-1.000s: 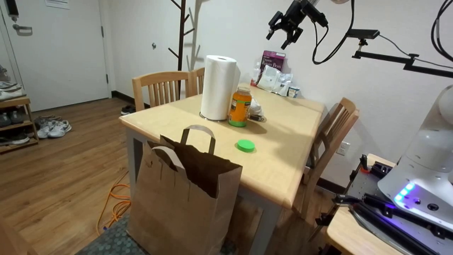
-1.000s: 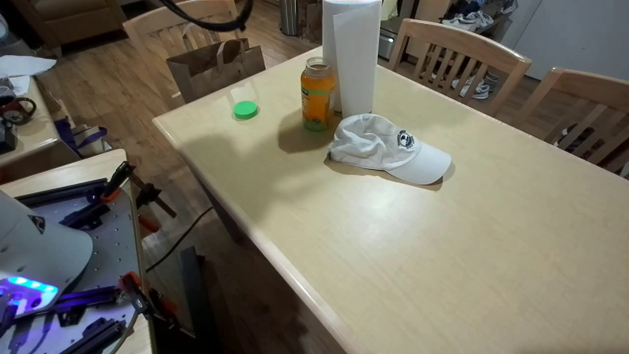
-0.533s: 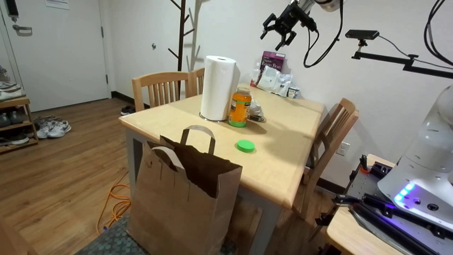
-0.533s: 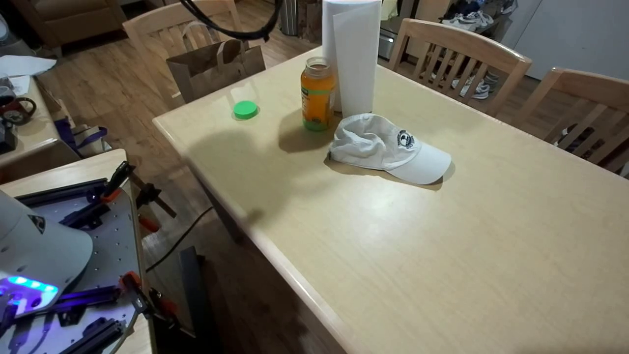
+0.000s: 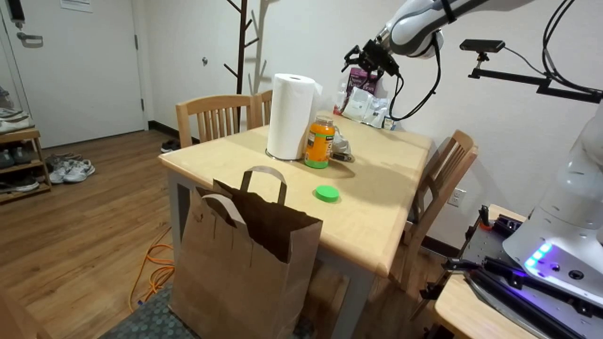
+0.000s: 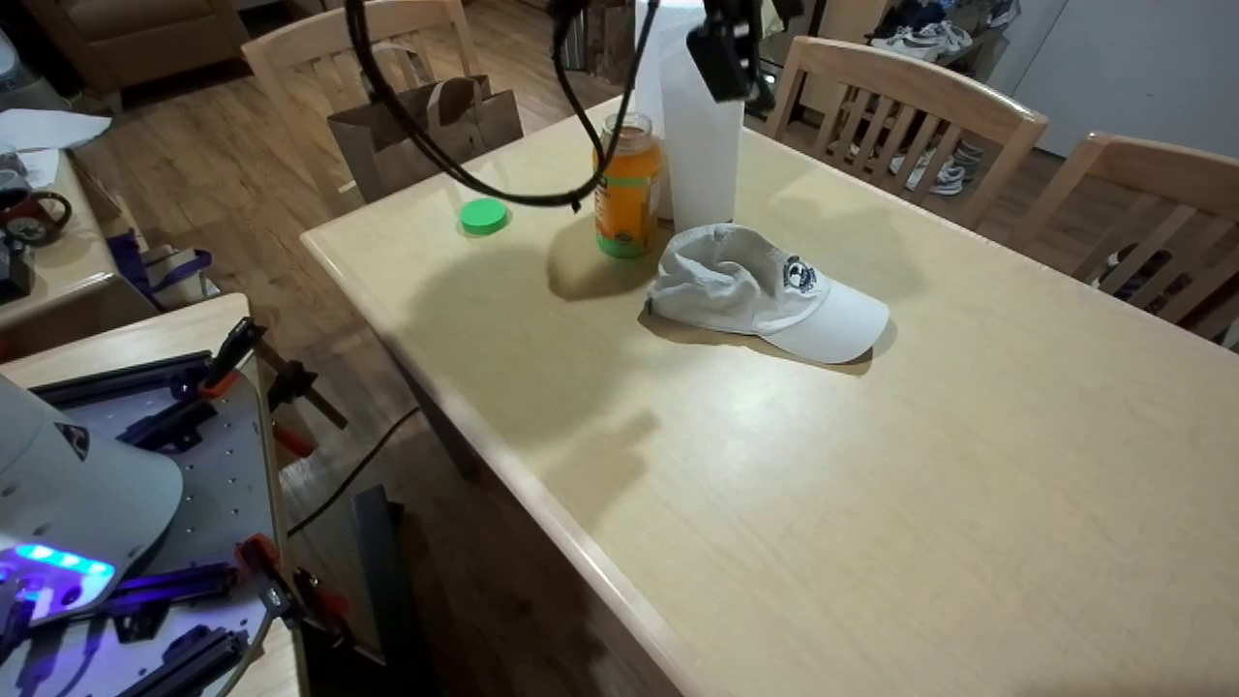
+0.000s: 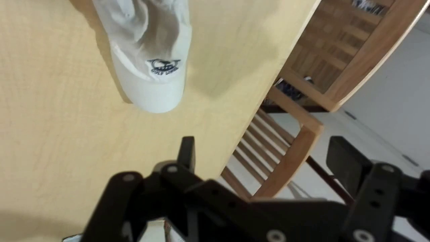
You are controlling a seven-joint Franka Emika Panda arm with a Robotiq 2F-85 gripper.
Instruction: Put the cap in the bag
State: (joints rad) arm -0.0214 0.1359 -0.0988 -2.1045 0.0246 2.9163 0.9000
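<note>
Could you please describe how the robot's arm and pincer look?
The arm is rounded, white and grey, with a black band and looping black cables; blue lights glow on its base. The pincer is black, with two jointed fingers.

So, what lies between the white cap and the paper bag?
In an exterior view, the orange jar stands between the white cap and the paper bag; the green lid lies off to one side of that path.

Bare tabletop (image 6: 920,503) stretches beyond the brim (image 6: 834,324) of the white cap (image 6: 721,284), leaving the pincer (image 7: 263,154) room on that side; the jar (image 6: 629,208), with the paper-towel roll (image 6: 703,155) close beside it, stands between cap and bag (image 5: 235,268), whose mouth faces upward between handles (image 5: 266,170).
</note>
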